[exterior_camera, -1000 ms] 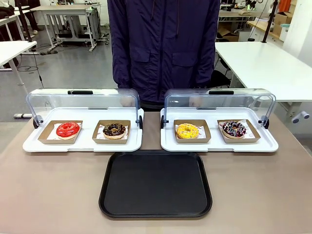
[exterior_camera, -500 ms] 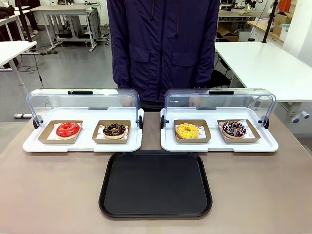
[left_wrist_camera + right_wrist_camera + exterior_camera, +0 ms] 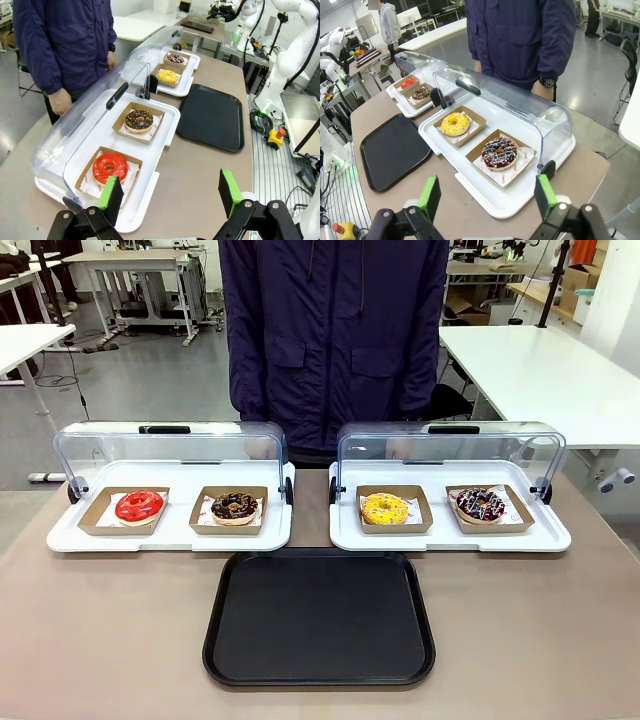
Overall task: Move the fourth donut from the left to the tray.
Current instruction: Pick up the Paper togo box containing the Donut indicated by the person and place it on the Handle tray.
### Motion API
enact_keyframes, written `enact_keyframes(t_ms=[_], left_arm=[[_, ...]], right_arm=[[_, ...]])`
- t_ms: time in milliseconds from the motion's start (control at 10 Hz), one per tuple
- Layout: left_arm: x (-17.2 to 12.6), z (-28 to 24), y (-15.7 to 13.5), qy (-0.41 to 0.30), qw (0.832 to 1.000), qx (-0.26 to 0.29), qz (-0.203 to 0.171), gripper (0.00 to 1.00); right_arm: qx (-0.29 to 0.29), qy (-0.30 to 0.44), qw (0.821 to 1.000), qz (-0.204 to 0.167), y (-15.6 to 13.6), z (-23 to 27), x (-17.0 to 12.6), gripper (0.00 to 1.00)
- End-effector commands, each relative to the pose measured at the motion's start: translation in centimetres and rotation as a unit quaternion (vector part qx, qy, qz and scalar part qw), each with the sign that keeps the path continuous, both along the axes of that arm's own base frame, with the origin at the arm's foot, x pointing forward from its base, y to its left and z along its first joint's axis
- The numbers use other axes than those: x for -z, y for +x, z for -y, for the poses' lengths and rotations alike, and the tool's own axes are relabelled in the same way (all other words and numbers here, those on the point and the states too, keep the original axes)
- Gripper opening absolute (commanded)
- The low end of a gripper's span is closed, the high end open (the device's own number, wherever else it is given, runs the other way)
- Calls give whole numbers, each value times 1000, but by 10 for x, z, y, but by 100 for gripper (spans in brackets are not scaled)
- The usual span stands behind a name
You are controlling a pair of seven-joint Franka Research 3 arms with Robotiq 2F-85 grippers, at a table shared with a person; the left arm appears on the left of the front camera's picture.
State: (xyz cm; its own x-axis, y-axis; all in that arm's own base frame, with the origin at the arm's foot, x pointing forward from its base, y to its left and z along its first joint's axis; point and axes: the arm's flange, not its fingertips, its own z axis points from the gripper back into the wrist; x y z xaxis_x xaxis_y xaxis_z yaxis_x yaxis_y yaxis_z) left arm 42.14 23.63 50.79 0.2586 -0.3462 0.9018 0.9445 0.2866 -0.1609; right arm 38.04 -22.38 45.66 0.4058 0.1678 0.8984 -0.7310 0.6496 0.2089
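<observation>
While the left gripper (image 3: 170, 190) and right gripper (image 3: 486, 194) stand wide open and empty, the sprinkled chocolate donut (image 3: 481, 504) rests centre-right, the black tray (image 3: 320, 620) lower centre.

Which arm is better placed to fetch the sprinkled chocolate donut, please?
Right: the right claw, open, faces the sprinkled chocolate donut closely; the left claw is by the red donut, farthest away.

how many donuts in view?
4. Red donut and crumb-topped chocolate donut in the left display tray; yellow donut and the fourth donut in the right display tray. None seem hidden.
</observation>
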Motion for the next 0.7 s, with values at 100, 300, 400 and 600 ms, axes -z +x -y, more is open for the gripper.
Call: enact_keyframes(t_ms=[100,300,400,600], left_arm=[[-2,3,-4,6,1000,-3,-1,100],[-2,3,-4,6,1000,-3,-1,100],[-2,3,-4,6,1000,-3,-1,100],[-2,3,-4,6,1000,-3,-1,100]], right_arm=[[-3,4,1000,19,4,1,0,100],[-3,4,1000,19,4,1,0,100],[-3,4,1000,19,4,1,0,100],[-3,4,1000,19,4,1,0,100]])
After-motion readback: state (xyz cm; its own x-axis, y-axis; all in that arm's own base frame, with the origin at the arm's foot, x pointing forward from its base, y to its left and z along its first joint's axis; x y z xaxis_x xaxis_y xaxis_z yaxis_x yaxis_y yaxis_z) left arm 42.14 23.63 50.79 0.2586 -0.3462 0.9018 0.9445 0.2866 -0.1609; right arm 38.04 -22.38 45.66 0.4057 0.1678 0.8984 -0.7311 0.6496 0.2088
